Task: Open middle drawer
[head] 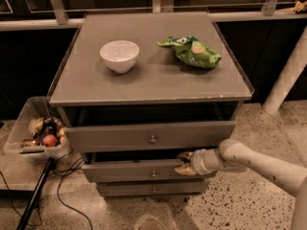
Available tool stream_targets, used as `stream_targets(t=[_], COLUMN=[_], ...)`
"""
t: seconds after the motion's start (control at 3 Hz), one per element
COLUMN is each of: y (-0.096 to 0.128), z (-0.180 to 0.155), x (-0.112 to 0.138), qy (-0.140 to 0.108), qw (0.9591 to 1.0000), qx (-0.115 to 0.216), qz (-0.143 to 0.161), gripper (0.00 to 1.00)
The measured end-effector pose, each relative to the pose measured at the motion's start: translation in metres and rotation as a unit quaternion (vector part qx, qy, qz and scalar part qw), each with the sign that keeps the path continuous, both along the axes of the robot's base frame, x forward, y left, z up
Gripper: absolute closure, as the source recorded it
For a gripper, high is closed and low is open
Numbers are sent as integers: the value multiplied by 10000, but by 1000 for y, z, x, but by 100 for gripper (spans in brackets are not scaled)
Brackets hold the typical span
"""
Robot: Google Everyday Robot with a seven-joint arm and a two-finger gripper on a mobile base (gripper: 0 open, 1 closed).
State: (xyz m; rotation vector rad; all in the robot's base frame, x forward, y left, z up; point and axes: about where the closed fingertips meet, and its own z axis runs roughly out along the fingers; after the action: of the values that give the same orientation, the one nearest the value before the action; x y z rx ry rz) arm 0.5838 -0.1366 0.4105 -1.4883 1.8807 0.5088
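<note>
Camera view: the middle drawer (124,171) sits between two others in the cabinet (144,87), its front a little proud of the lowest. The hand (184,163) is at its top edge, right of the knob (153,174). I cannot tell whether the hand is spread or closed. Pull straight out and level, because an off-centre hold could skew the drawer.

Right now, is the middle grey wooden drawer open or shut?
Partly open: the middle grey wooden drawer juts past the bottom drawer; gripper at its upper right edge.
</note>
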Motion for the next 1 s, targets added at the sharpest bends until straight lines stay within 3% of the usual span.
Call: stream_targets(t=[1.0], y=[-5], z=[2], x=[-11], qy=[28], qw=[10000], qx=[70], qz=[55], gripper=[100])
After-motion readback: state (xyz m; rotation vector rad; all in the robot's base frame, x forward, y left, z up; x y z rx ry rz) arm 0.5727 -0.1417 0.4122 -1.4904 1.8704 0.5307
